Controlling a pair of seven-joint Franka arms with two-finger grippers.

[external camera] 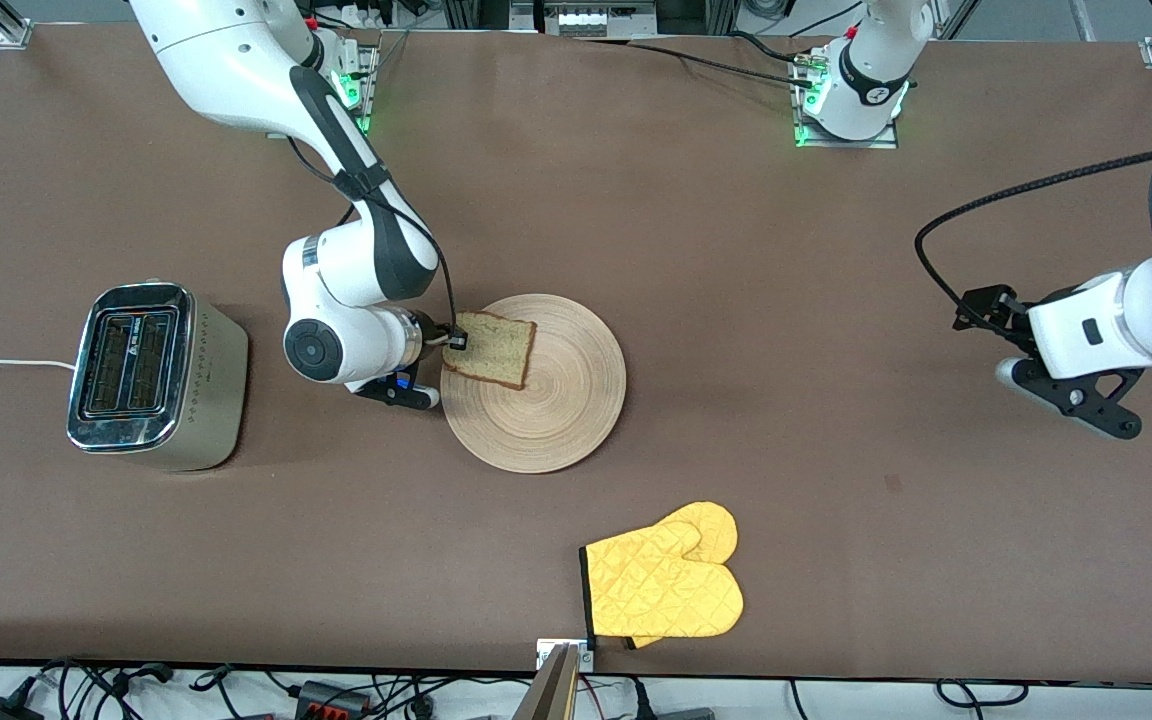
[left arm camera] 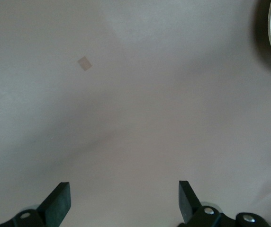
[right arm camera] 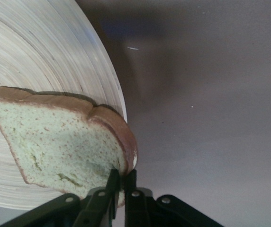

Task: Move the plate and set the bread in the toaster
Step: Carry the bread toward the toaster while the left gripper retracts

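The round light-wood plate lies mid-table; it also shows in the right wrist view. The bread slice is tilted over the plate's edge toward the right arm's end. My right gripper is shut on the bread's crust corner; in the right wrist view the gripper pinches the bread a little above the plate. The silver toaster stands toward the right arm's end, slots up, white cord trailing. My left gripper moves open and empty over bare table at the left arm's end, open in its wrist view.
A yellow oven mitt lies near the table's front edge, nearer the front camera than the plate. A small pale patch marks the table under the left gripper.
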